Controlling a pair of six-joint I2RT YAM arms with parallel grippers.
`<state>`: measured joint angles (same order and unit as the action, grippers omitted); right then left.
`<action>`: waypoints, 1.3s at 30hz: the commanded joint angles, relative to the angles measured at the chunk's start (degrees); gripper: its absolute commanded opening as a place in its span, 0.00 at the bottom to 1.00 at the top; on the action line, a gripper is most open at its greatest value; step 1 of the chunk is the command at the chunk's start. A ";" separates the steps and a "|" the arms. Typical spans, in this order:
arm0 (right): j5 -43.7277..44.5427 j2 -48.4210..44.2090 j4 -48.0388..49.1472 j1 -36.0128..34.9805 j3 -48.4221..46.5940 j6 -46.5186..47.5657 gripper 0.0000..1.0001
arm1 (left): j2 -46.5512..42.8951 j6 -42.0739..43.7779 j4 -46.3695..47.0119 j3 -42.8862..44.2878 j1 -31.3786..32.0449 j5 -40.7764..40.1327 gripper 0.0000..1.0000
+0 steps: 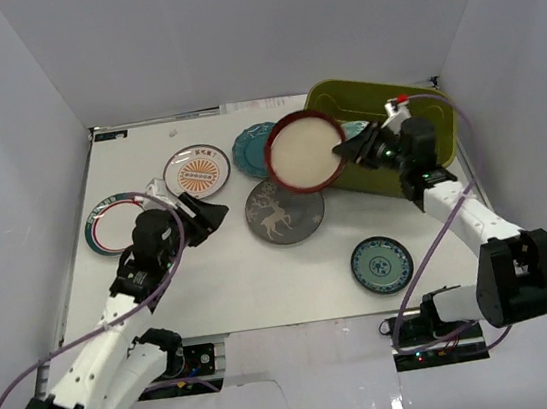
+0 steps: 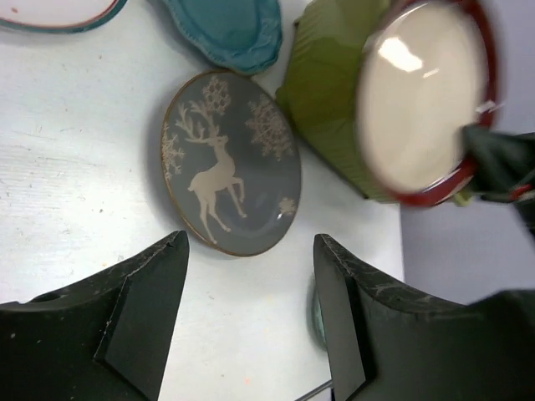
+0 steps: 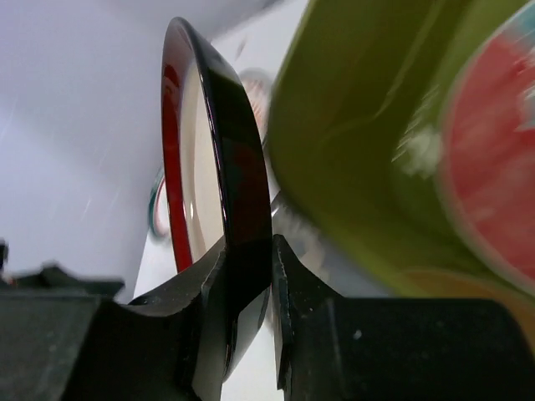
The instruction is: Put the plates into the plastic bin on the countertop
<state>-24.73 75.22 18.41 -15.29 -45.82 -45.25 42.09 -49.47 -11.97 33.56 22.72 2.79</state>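
**Top external view: red-rimmed plate held at the bin**

From above, we see the right gripper clenched on the right edge of this plate, which has a cream face and a dark red rim. The plate overlaps the bin's left rim and covers part of the scalloped teal plate. The right arm hides much of the bin's inside. On the countertop lie the deer plate, the sunburst plate, the small teal plate and the green-rimmed plate, which the left arm partly hides.

In the left wrist view, the left gripper is spread with nothing between its fingers. The deer plate lies beyond them. The held plate is blurred against the green bin.

In the right wrist view, we see the fingers pinching the plate edge-on, black outside and red inside. The bin is a blur. A red plate lies inside it, cut off at the frame's edge.
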 commanded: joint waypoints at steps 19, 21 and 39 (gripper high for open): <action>13.48 9.94 -8.83 25.75 -15.17 12.82 0.08 | 44.46 0.61 21.01 5.02 0.57 11.72 0.74; 14.88 10.73 -10.41 25.66 -15.79 14.49 0.08 | 46.50 0.52 22.15 6.07 0.92 11.81 0.74; 24.38 9.52 -18.33 23.73 -18.34 23.02 0.95 | 60.40 -0.45 25.86 9.24 2.33 4.78 0.00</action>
<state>-3.68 88.47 -1.74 9.08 -60.40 -24.93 101.49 -52.58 17.89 43.94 24.47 13.52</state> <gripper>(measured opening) 0.962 0.064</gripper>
